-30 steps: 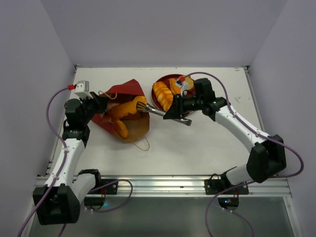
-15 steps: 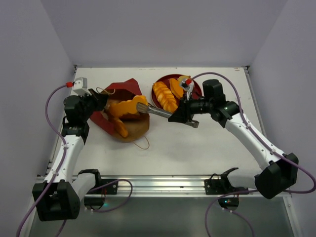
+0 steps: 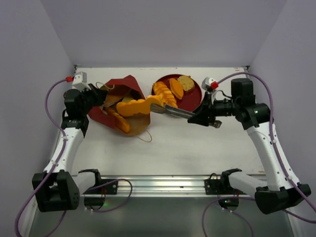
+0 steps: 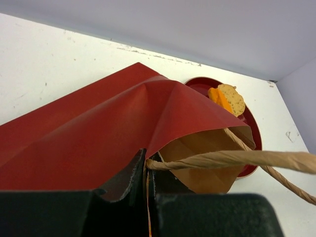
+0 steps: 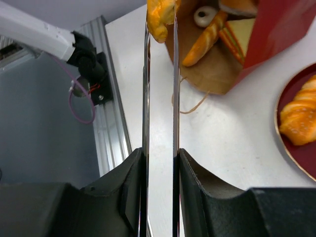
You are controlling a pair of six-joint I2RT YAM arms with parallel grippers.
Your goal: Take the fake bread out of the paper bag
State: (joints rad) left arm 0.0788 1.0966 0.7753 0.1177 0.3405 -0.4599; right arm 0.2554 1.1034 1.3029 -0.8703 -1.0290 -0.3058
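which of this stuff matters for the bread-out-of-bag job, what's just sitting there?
Job: paper bag, held by left gripper; braided loaf, in tongs in right gripper; long bun, sandwich wedge, white ring inside bag; breads out already.
Sitting there: red plate, arm cables.

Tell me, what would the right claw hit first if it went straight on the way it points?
Probably the paper bag: the right claw aims its tongs and the gripped braided loaf at the open mouth. Depth is unclear.

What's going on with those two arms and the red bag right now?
Left gripper shut on dark red paper bag edge. Right gripper shut on long metal tongs pinching golden-orange toy loaf, over bag mouth. Nothing blocking it.
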